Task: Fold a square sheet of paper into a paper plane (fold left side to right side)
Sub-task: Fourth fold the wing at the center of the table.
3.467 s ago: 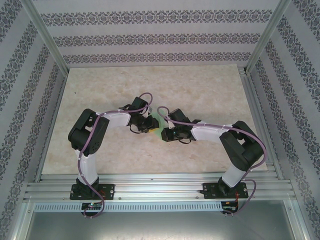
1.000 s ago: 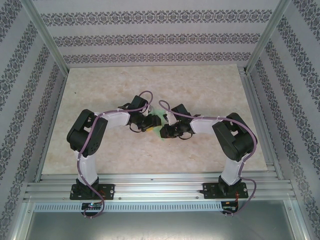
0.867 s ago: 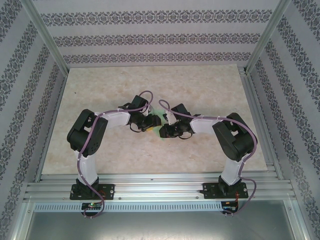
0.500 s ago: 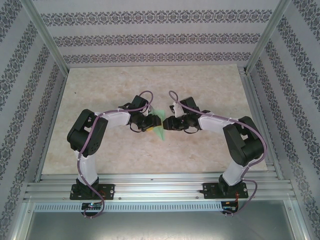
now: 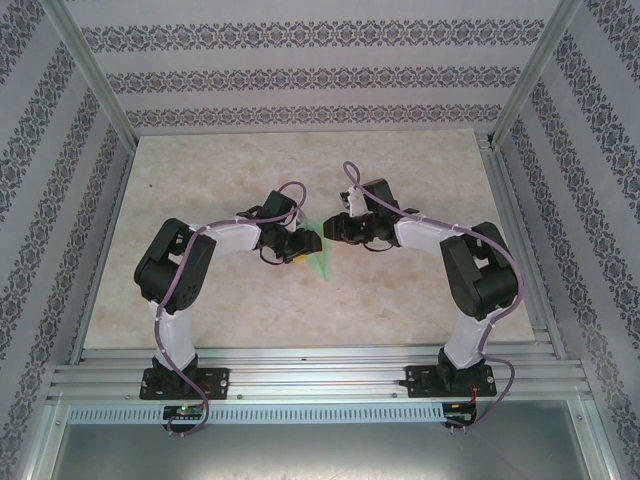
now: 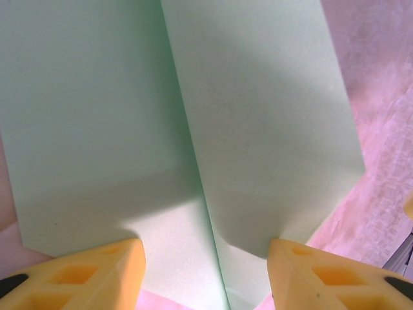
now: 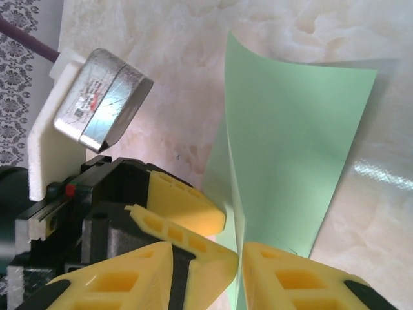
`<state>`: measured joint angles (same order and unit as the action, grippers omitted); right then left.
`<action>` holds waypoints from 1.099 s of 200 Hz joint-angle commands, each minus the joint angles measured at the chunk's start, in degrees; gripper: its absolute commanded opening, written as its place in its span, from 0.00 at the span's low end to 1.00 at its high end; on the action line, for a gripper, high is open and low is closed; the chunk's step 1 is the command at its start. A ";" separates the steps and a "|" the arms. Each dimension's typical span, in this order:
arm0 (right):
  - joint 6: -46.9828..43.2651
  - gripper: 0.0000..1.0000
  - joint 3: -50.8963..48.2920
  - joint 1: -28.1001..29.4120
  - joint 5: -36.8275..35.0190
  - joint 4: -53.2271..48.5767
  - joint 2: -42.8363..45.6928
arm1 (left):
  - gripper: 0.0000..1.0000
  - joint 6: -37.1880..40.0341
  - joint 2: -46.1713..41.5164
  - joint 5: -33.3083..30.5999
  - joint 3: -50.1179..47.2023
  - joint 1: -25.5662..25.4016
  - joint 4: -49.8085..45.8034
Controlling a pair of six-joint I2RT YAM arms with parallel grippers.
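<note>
Both arms bend sharply at the elbow and reach inward, the left arm and right arm bringing their wrists nearly together. The left hand has its yellow fingers spread well apart. The right hand, slightly farther from the bases, has its fingers parted by a narrower gap
</note>
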<state>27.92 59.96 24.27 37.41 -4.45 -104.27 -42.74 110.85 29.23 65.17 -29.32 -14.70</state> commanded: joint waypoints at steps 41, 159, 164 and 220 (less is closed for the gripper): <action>1.25 0.27 1.12 0.51 1.02 2.27 -3.01 | 0.56 0.32 2.74 -4.57 -0.11 0.03 -3.58; 0.87 0.10 2.00 1.03 0.71 2.64 -5.16 | 0.56 0.58 2.88 -4.36 0.07 -0.08 -3.67; 0.81 0.08 2.02 1.02 0.67 2.58 -5.22 | 0.56 0.63 2.94 -4.37 0.00 -0.10 -3.67; -1.42 0.00 3.14 0.77 -1.67 -0.44 -6.30 | 0.56 0.50 3.62 -4.50 -0.38 -0.06 -3.58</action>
<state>28.47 61.23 24.75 37.52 -4.05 -109.19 -42.74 110.98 29.23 65.28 -29.32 -14.85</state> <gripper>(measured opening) 0.044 0.558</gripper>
